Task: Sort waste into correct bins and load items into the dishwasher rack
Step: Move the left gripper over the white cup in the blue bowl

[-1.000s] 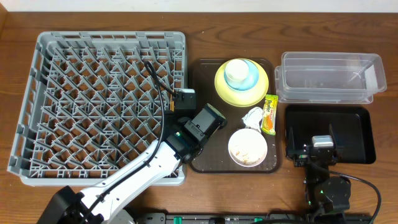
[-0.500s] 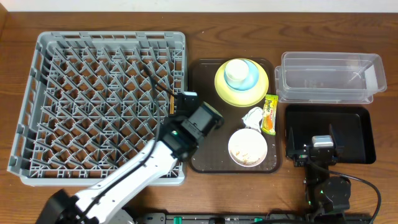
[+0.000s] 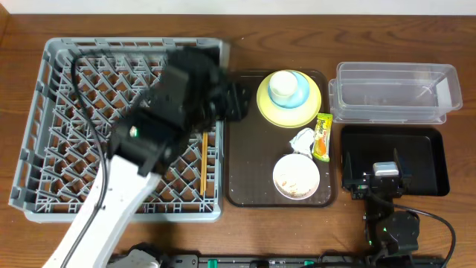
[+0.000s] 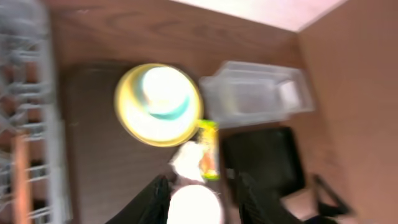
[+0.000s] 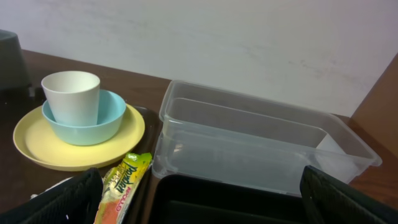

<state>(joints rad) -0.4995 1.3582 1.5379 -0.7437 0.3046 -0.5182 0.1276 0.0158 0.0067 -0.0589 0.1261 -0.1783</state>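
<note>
White and light, the cup (image 5: 70, 96), nested in the blue bowl (image 5: 84, 129) on the plate (image 5: 37, 146) at the tray's (image 3: 245, 149) far edge, looks stiff and slick, so I'd pinch its rim; left gripper (image 4: 200, 186) parted and empty, right gripper (image 5: 200, 186) spread wide.

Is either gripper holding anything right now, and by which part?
Nothing is held. The left gripper is open and empty; the chopsticks lie in the dishwasher rack. The right gripper is open too.

Robot lab table (image 3: 461, 223) (staged dishwasher rack (image 3: 52, 112))
</note>
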